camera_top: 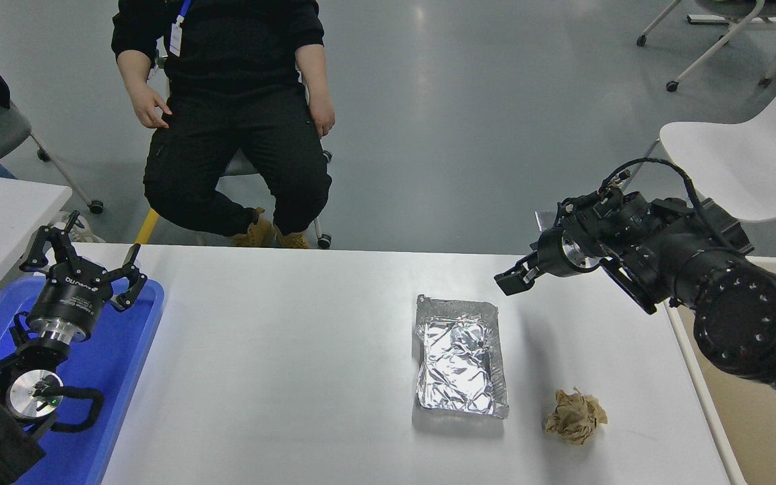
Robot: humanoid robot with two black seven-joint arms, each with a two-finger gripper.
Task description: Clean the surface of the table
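We find the table surface [280,377] spanning most of the lower view, its far edge running across the middle. On it, toward the right edge, lies a crumpled aluminium foil tray [459,356]; a ball of crumpled brown paper [574,417] sits just beside the tray's near right corner, apart from it. The right gripper [512,280] reaches in from the right edge and hangs above the tabletop near the far edge, just beyond the foil tray's far right corner, touching neither tray nor paper. Whether its fingers are apart or together we cannot tell. The left gripper [85,261] is parked at the near left corner above a blue plastic tray [118,377], its fingers spread apart and holding nothing. A person [226,114] sits beyond the far edge.
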